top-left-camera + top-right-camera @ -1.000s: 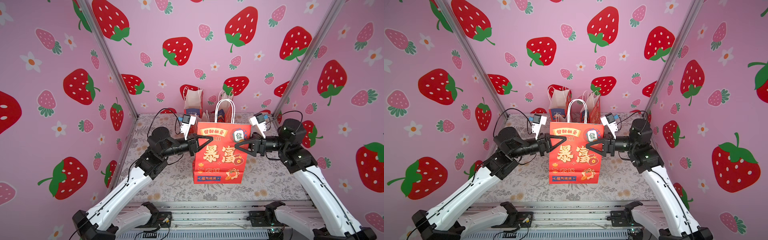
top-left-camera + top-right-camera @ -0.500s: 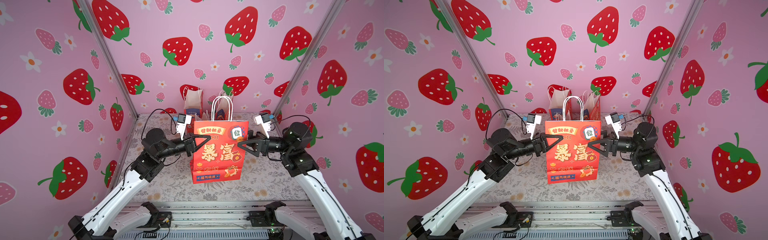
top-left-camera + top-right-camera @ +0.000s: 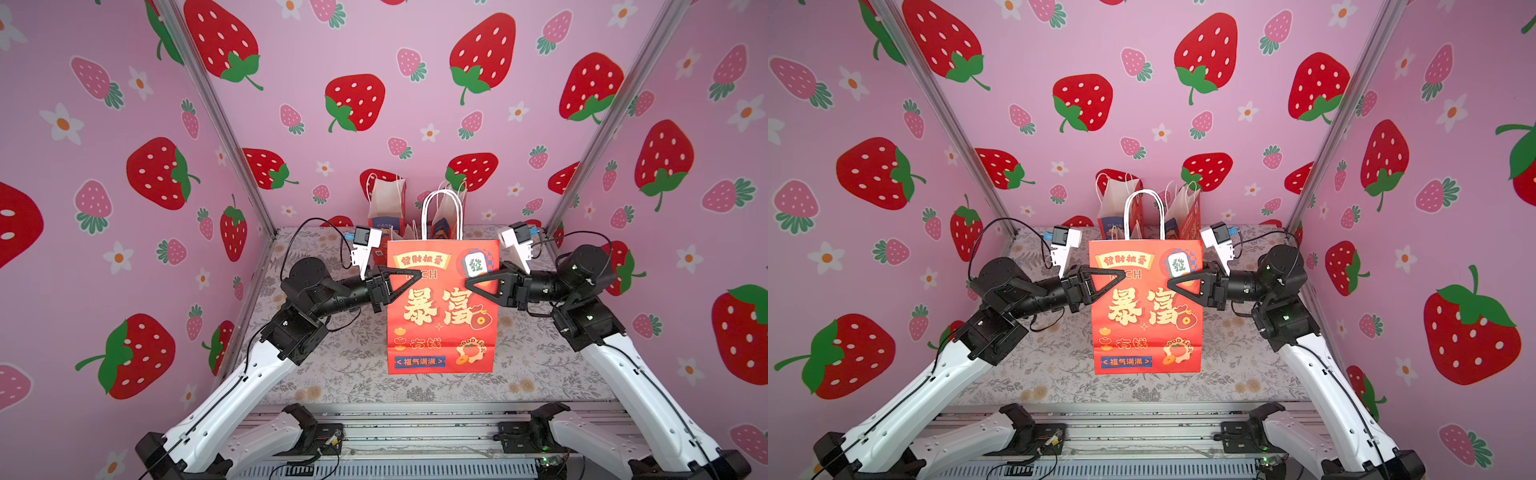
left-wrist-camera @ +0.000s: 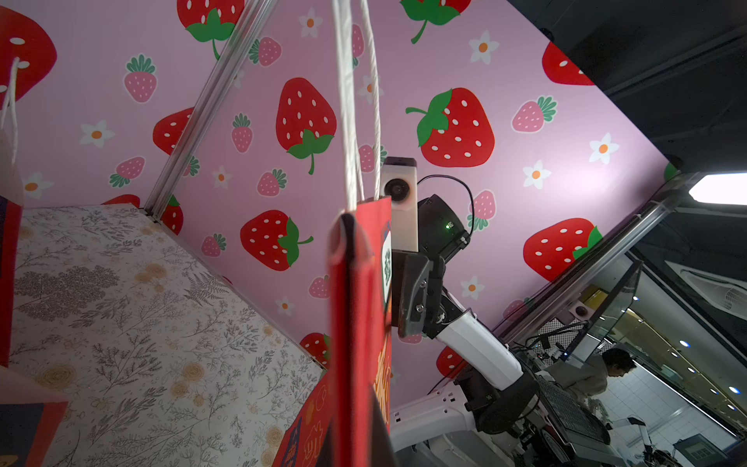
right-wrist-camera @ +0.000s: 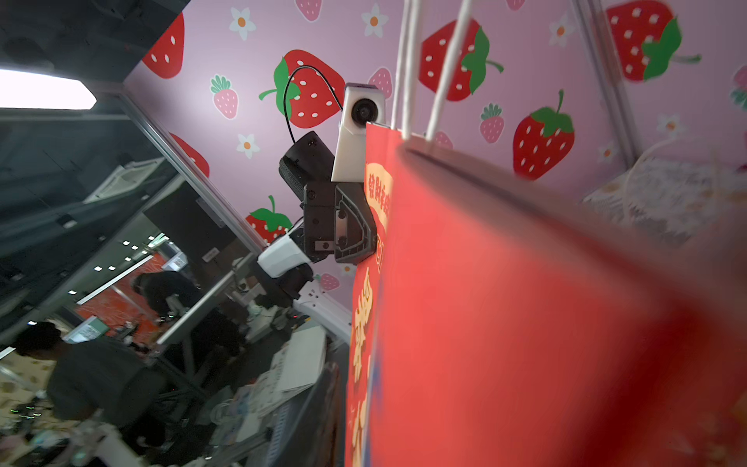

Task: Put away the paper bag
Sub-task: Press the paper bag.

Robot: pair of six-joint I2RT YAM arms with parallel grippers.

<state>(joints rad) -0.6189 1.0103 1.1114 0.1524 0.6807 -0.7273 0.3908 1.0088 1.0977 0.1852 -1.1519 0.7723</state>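
- Red paper bag with gold lettering and white twisted-cord handles: upright in the middle of the workspace, between the two arms, printed face toward the top camera; visible in both top views. Whether its base rests on the cloth or hangs just above it cannot be told.
- Left gripper, black with triangular fingers: at the bag's upper left edge, tip lying over the printed front panel. Clamped tight on the bag's side; from the right wrist view its black body sits flush against the bag's edge.
- Right gripper, black with triangular fingers: at the bag's upper right edge, level with the left one, tip over the front panel beside the mahjong-tile print. Jaws narrow; whether they pinch the paper or only lie against it cannot be told.
- Bag seen from the left wrist: seen edge-on, its top folded nearly flat, handles rising straight up.
- Floral-patterned grey tablecloth: covers the floor of the booth beneath the bag.
- Two further paper bags, white-sided with red and blue print: standing at the back wall, well behind the held bag.
- Pink strawberry-print walls: enclose three sides.
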